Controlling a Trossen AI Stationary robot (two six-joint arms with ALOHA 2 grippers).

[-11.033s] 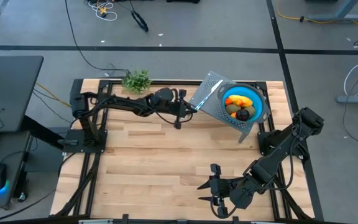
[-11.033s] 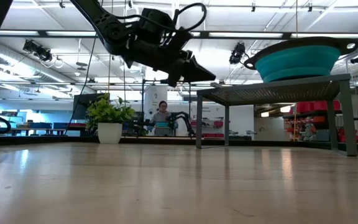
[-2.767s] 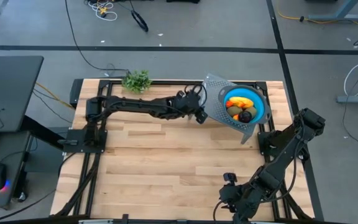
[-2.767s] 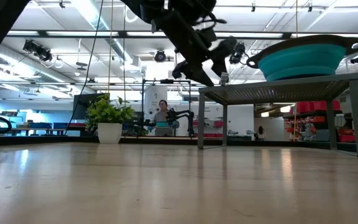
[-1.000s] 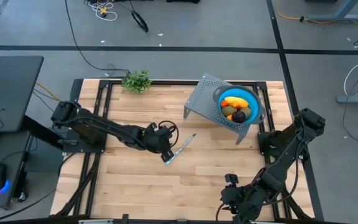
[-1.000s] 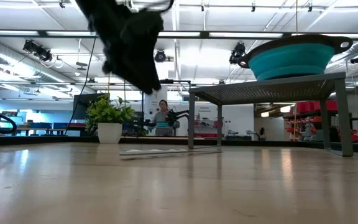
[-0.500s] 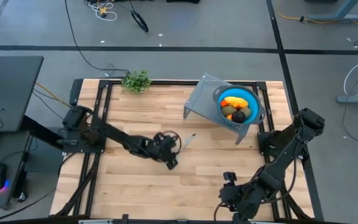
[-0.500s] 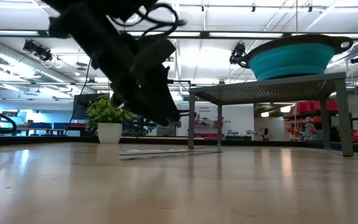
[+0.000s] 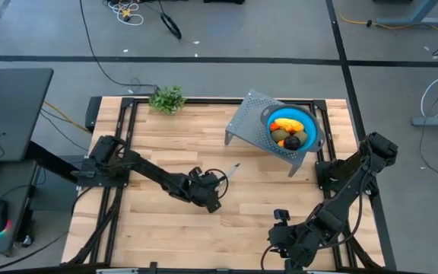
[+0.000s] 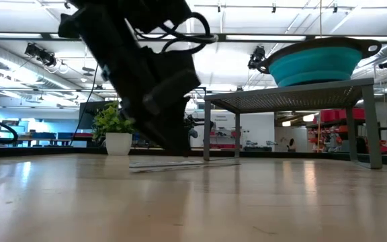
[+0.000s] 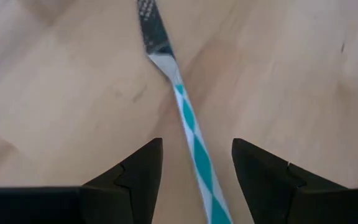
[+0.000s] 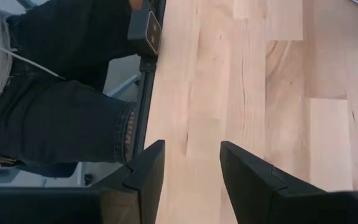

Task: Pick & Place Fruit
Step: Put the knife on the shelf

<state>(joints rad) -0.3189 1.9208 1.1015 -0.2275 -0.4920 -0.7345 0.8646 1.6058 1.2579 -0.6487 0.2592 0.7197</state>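
Observation:
The fruit (image 9: 289, 131) lies in a blue bowl (image 9: 315, 125) set in a grey perforated stand (image 9: 246, 122) at the far right. I see a yellow-orange piece, an olive-green one and a dark one. A slim knife (image 11: 188, 118) with a blue-and-white handle lies flat on the table. My left gripper (image 11: 196, 146) is low over the knife at mid-table, open, with one finger on each side of the handle. I cannot tell whether it touches. My right gripper (image 12: 191, 165) hangs open above the near right edge.
A leafy green sprig (image 9: 167, 98) stands at the far left edge. A person's legs in jeans (image 12: 61, 118) are just off the table's edge by my right gripper. Bare wood lies between the knife and the stand.
My left gripper has moved down and toward the near edge, and now hangs low over the knife's handle. The knife was up by the stand and now lies on the table.

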